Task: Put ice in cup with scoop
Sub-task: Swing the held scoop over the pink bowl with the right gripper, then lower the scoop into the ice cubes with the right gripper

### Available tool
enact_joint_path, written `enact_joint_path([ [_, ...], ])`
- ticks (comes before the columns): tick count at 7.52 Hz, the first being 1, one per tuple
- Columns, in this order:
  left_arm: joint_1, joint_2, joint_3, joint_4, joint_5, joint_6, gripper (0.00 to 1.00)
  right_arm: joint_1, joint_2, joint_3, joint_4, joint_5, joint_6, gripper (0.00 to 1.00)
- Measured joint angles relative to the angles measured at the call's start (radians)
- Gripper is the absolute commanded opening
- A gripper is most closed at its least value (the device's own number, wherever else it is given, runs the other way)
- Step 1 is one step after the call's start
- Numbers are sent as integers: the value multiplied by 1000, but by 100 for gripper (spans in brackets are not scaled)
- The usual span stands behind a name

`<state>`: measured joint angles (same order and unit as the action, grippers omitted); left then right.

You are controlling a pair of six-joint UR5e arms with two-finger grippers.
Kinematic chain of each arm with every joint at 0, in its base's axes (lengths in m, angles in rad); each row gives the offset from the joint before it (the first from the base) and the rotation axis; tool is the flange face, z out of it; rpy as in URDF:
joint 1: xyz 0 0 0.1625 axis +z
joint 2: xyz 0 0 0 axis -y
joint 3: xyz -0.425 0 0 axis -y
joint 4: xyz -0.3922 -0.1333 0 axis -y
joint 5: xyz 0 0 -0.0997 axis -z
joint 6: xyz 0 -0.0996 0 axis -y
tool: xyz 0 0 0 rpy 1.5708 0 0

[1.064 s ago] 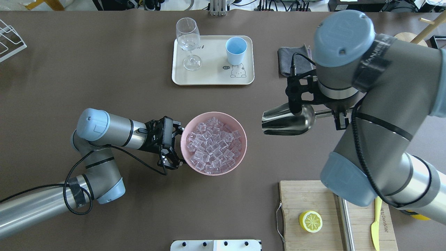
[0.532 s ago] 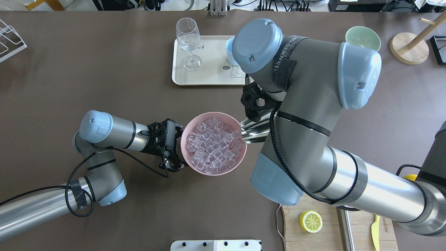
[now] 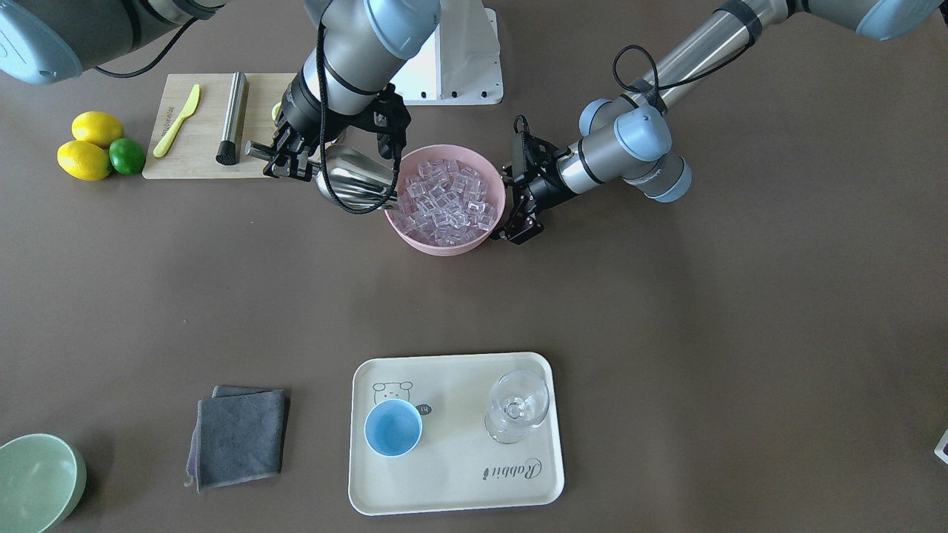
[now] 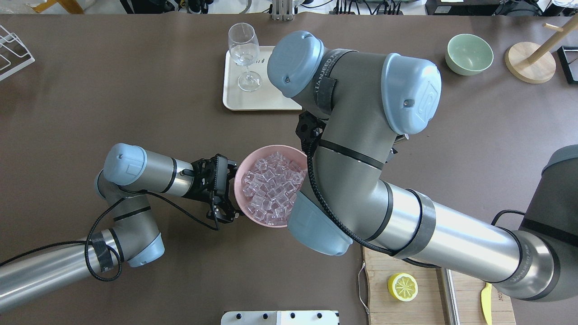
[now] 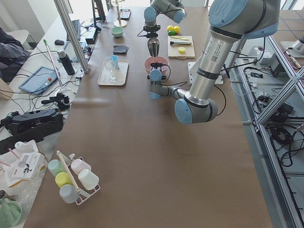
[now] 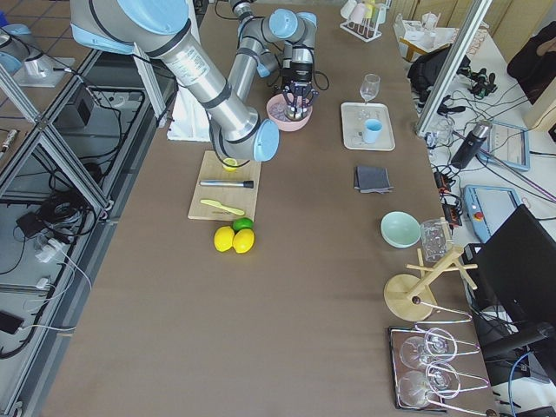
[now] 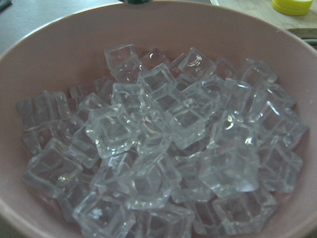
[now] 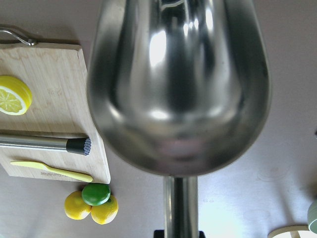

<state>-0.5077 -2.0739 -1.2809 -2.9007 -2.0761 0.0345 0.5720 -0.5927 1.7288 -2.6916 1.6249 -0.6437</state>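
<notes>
The ice (image 3: pixel 444 196) fills a pink bowl (image 3: pixel 415 237) at mid-table and also shows in the left wrist view (image 7: pixel 163 144). My right gripper (image 3: pixel 292 157) is shut on the handle of the steel scoop (image 3: pixel 355 181). The scoop is tilted, with its mouth at the bowl's rim. Its trough looks empty in the right wrist view (image 8: pixel 178 84). My left gripper (image 4: pixel 222 189) is closed on the bowl's opposite side. The light-blue cup (image 3: pixel 392 428) stands on a cream tray (image 3: pixel 459 488). In the overhead view my right arm hides the cup.
A stemmed glass (image 3: pixel 517 406) stands on the tray beside the cup. A cutting board (image 3: pixel 200 148) with a steel cylinder (image 3: pixel 232 118) and a yellow knife (image 3: pixel 178 122) lies near the scoop. Lemons (image 3: pixel 89 144), a grey cloth (image 3: pixel 241 437) and a green bowl (image 3: pixel 37 481) lie further off.
My right arm has swung left with the scoop, from well beside the bowl to its rim, and now covers the cup in the overhead view. My left arm has barely moved.
</notes>
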Motion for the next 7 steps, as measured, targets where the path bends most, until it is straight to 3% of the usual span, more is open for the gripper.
enact_joint_path([
  [7,1,0,0,0,-2,1,98,-57,66,-109,-23,-8,95,0],
])
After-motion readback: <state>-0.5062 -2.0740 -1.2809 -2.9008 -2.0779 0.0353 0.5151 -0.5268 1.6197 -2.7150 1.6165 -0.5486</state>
